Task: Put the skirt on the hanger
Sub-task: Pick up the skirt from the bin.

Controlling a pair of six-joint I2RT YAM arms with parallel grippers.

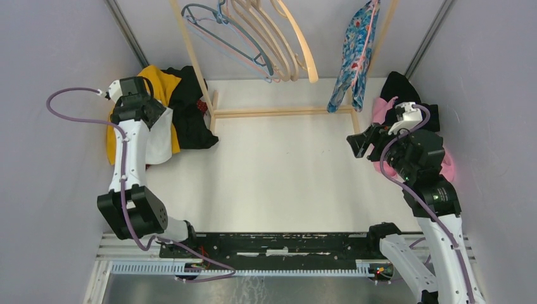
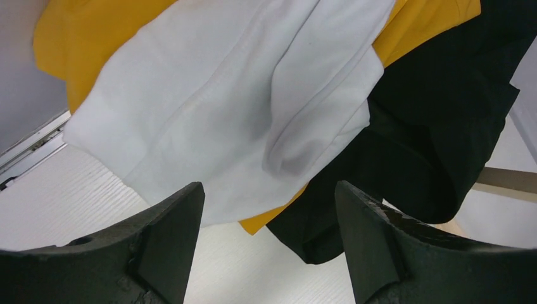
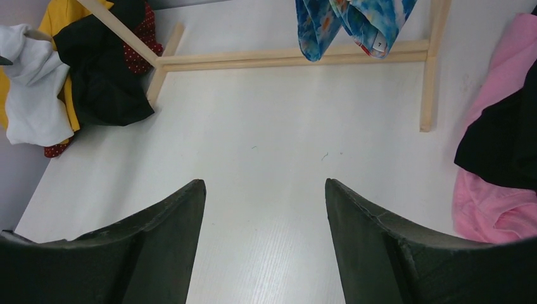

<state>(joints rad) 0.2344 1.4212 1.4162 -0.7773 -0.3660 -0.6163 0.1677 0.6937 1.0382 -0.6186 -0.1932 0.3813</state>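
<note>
- The left jaws are spread wide and empty, just above the white garment (image 2: 240, 95) on top of the left pile. Which piece of that pile is the skirt cannot be told for certain, so the wrong garment may be taken.
- The white garment is draped over a yellow garment (image 2: 57, 44) and touches a black garment (image 2: 443, 126). If the jaws are closed too deep, two layers may be pinched together and dragged along.
- If only a thin fold is caught, the cloth may be lost from the grip while it is lifted toward the rack (image 1: 285, 113).
- The right jaws are likewise held wide with nothing between them, above bare bench (image 1: 285, 183) and well apart from the left pile. A handover may be mistimed and the cloth dropped.
- The hangers (image 1: 277, 47) are crowded together on the rail, so one may be knocked off, or a neighbour hooked, when a garment is brought up.
- The blue patterned garment (image 1: 354, 57) hung at the right of the rack may be snagged by the right arm, as may the pink garment (image 3: 500, 209) beside it.
</note>
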